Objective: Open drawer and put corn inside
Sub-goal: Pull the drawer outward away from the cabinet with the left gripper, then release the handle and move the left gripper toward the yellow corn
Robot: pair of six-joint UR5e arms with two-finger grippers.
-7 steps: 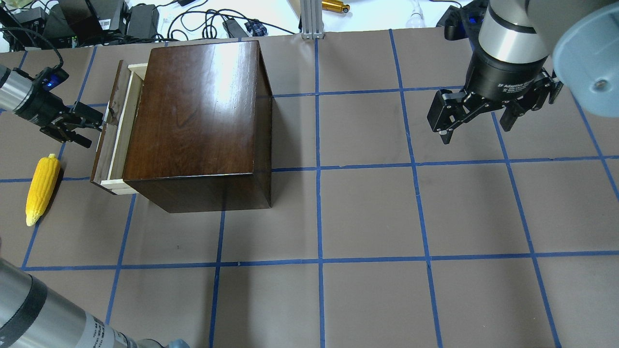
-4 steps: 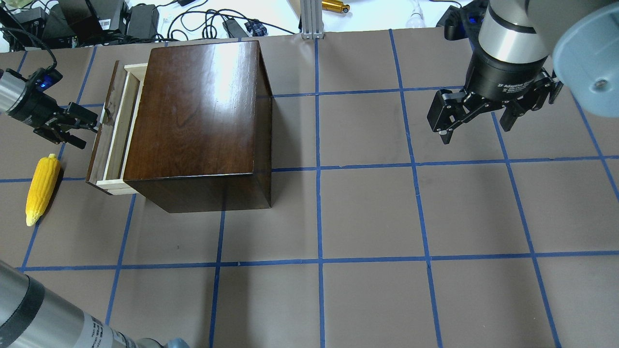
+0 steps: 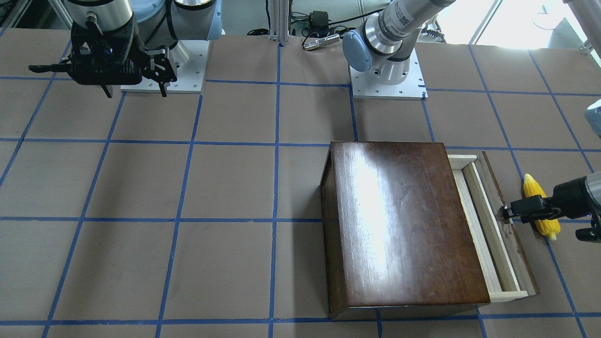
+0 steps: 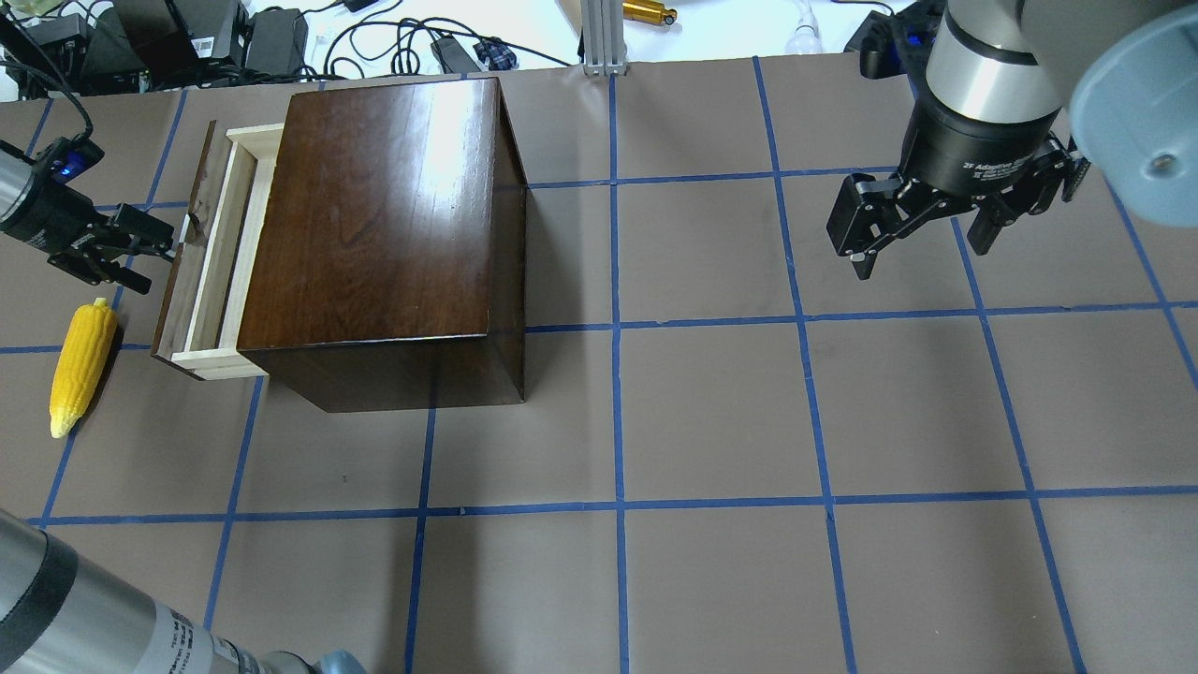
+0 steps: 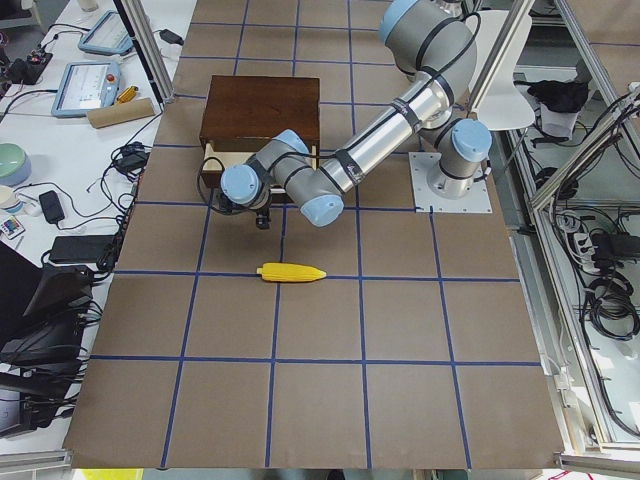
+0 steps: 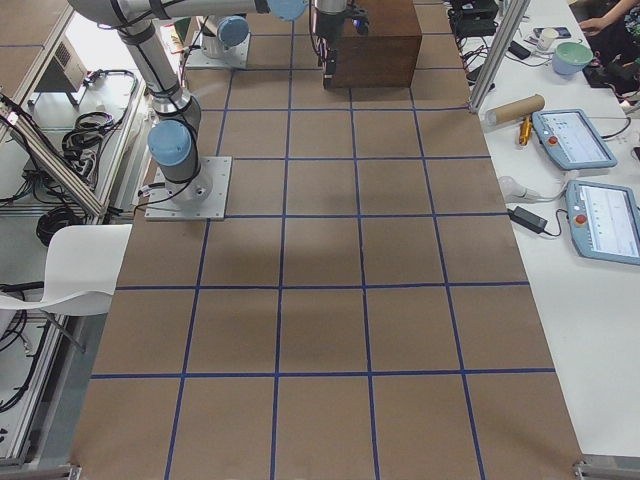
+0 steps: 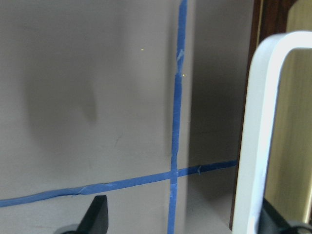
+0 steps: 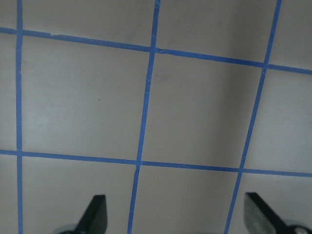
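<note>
Currently | left gripper [image 4: 157,260] spread at drawer [image 4: 180,290] front, contact unclear | right gripper [image 4: 922,257] spread | corn [image 4: 82,365] part-covered in front view

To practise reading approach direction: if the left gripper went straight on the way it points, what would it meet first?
The drawer, at its dark front panel. The left gripper points steeply down at it, fingertips apparently touching, though depth is unclear. The corn lies off that line.

The box [image 4: 374,225] stands toward the far-left corner, its drawer [image 4: 208,262] out toward the left edge with a narrow slot open on top. The left gripper [image 4: 157,265] crowds the drawer front, with the corn [image 4: 82,360] near it. Broad room lies toward the right edge.
</note>
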